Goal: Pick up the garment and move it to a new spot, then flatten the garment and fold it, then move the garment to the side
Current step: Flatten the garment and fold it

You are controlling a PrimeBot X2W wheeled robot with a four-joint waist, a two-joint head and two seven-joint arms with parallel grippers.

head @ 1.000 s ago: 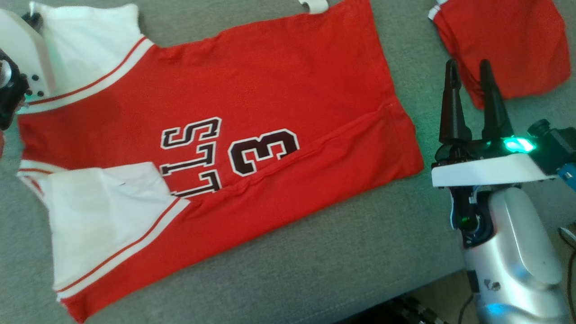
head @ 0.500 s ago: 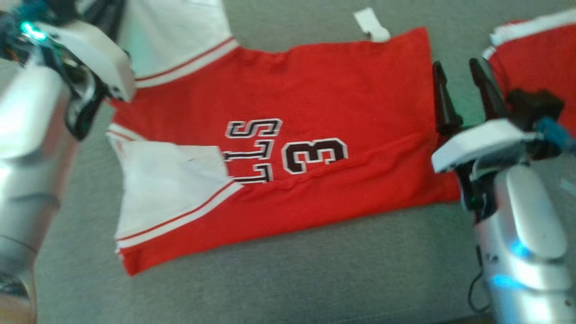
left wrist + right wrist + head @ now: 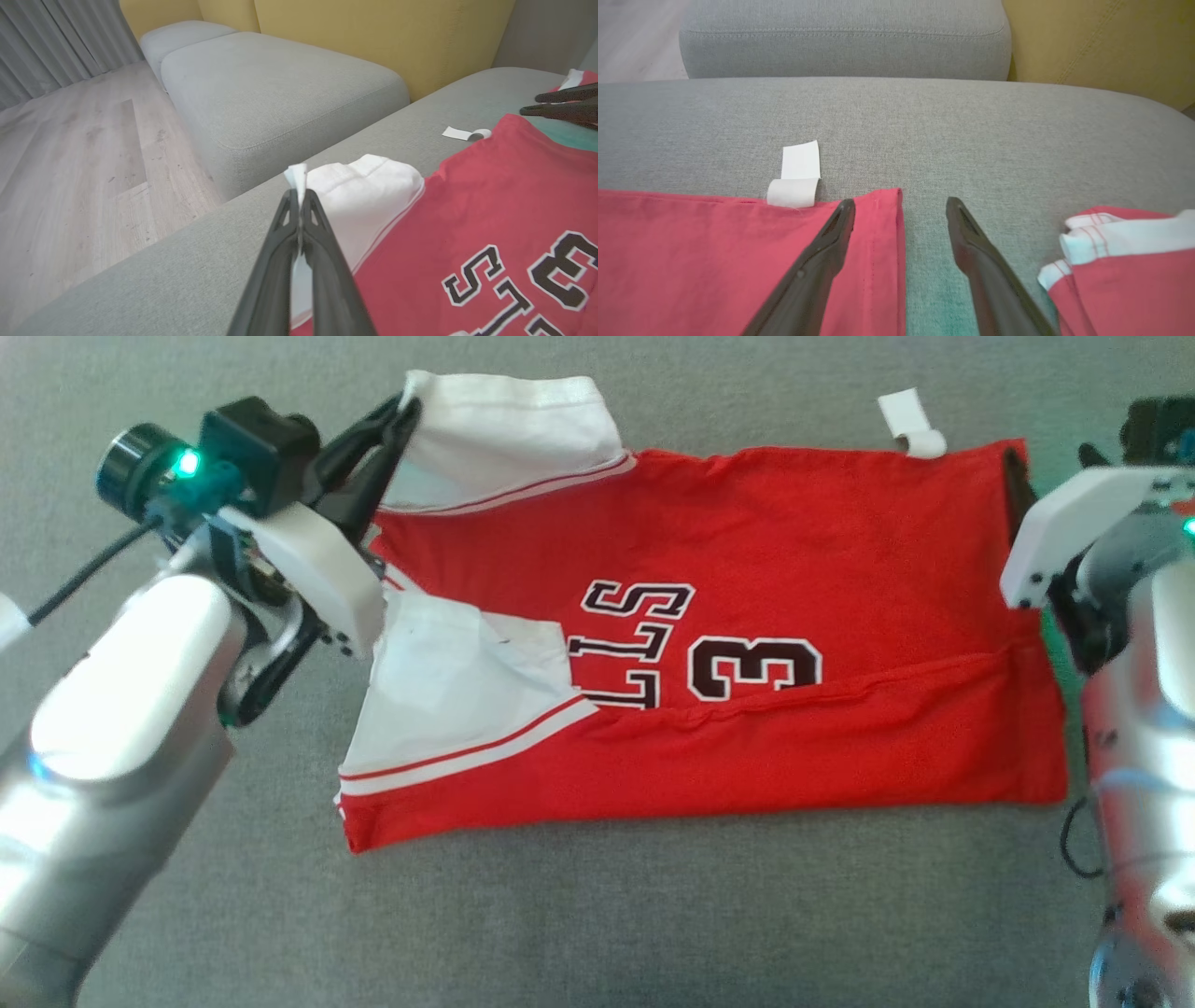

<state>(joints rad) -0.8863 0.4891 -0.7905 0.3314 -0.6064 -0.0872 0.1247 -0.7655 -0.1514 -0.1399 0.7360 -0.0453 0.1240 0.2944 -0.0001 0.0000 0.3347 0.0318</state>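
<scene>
Left gripper [image 3: 299,198]: fingers pressed together on the edge of the far white sleeve [image 3: 509,429], a tuft of white cloth poking out above the tips and the sleeve lifted a little off the seat. Right gripper [image 3: 901,205]: jaws apart, straddling the far hem corner at the other end of the shirt [image 3: 747,569], one finger over red cloth, the other over bare sofa; whether either finger touches cannot be told. The shirt lies lengthwise across the grey sofa seat [image 3: 653,915], neck end toward the left gripper, hem toward the right one. Its near long edge is already turned over onto the body, covering part of the black-and-white lettering. Thin red knit with white sleeves trimmed in red stripes, and a white label [image 3: 910,425] curling out at the far edge. Judged light, limp and not fragile. It will likely sag between two holds and drag on the coarse woven seat rather than slide, so matching corners or seams at both ends look the sound places to pinch. The doubled hem and the sleeve edge should give more for the fingers to bite than a single layer. Just beside the right gripper lies a second red-and-white piece of clothing [image 3: 1125,270], bunched. A yellow backrest [image 3: 373,37] stands behind the seat, with a pale wood floor [image 3: 70,140] beyond.
</scene>
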